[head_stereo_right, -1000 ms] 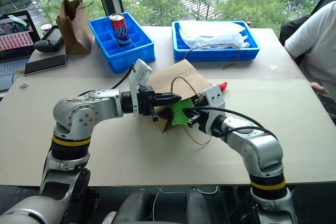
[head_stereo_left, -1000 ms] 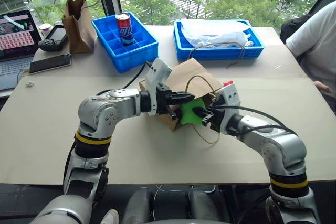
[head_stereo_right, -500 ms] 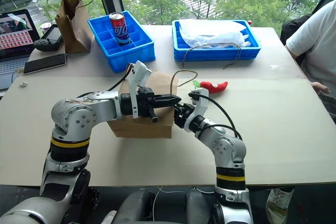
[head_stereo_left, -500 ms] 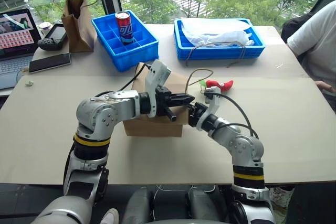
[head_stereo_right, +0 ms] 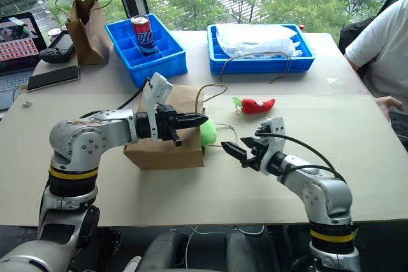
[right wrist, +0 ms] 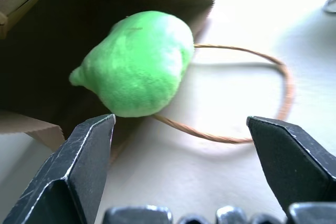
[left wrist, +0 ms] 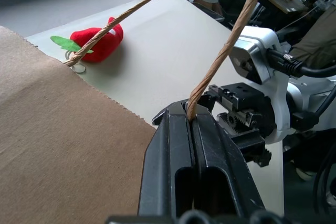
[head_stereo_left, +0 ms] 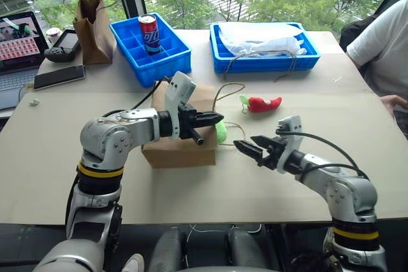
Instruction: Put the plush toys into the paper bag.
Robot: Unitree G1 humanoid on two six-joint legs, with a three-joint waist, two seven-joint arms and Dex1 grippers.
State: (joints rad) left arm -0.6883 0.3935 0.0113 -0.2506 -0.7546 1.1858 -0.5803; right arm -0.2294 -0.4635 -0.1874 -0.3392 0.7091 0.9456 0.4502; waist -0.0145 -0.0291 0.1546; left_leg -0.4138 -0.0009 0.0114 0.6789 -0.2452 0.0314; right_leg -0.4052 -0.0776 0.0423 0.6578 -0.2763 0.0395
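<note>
The left end effector [left wrist: 191, 124] is clenched on a twine handle [left wrist: 226, 51] of the paper bag [head_stereo_left: 178, 148], which lies on its side on the table [head_stereo_left: 57, 151] with its mouth facing the robot's right. The right end effector [head_stereo_left: 255, 150] hangs just above the table a little apart from that mouth, its two fingers spread wide and grasping nothing. The green plush toy [right wrist: 134, 64] sits in the bag's mouth, partly inside and partly sticking out, over the lower twine loop [right wrist: 252, 98] that lies flat on the table. The red chili toy [head_stereo_left: 261, 103] lies on the table beyond the right end effector, outside the bag. Farther back stand two blue bins [head_stereo_left: 156, 62], one holding a can [head_stereo_left: 149, 33].
</note>
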